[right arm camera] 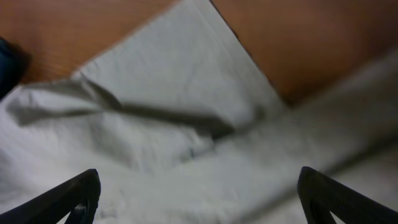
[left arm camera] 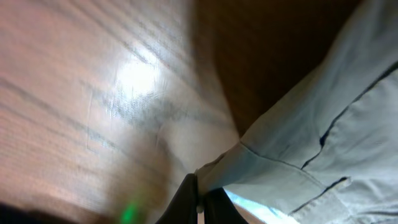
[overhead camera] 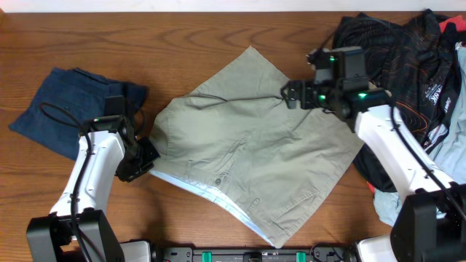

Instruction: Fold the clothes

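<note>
brown wood-grain table (overhead camera: 218,29), possibly a pale wall strip behind.

White arms (overhead camera: 95,171), black joints (overhead camera: 421,215), green lights (overhead camera: 362,95)

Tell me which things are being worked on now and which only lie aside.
Worked on: khaki-beige cotton shorts; left gripper; right gripper.
Lying aside: navy shorts; black shirt with orange line print; light blue garment.

Nothing legible. White print (overhead camera: 435,92) on black shirt (overhead camera: 397,51), well right of right gripper (overhead camera: 289,94) fingertips, looks like lettering, too small to read.
</note>
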`<state>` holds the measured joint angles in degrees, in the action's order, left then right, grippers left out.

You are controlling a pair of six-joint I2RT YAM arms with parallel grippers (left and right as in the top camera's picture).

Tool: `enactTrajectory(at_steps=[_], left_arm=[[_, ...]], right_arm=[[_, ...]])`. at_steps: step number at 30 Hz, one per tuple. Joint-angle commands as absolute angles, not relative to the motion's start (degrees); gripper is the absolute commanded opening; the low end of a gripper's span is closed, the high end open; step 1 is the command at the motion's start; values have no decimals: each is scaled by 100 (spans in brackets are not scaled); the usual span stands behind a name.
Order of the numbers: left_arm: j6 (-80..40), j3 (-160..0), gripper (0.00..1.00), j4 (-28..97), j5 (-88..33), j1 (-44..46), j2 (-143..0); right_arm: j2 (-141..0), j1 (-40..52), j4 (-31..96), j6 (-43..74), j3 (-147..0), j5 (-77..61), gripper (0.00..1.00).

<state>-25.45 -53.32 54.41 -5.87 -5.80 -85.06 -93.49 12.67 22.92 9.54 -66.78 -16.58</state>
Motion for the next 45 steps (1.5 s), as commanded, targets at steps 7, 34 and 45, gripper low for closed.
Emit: enactTrajectory(at_steps=[7, 34, 45], left_arm=[[-2471, -5391, 6, 5319, -451, -604, -8495], [-2471, -5387, 6, 4869, -744, -604, -8497], [-1896, -5693, 6, 3199, -298, -690, -8497]], right_arm=[[-10766, 1479, 921, 635, -6899, -1302, 90], [-12868, 1621, 716, 36, -8344, -537, 1], [-12551, 875, 2331, 423, -9644, 1223, 1]])
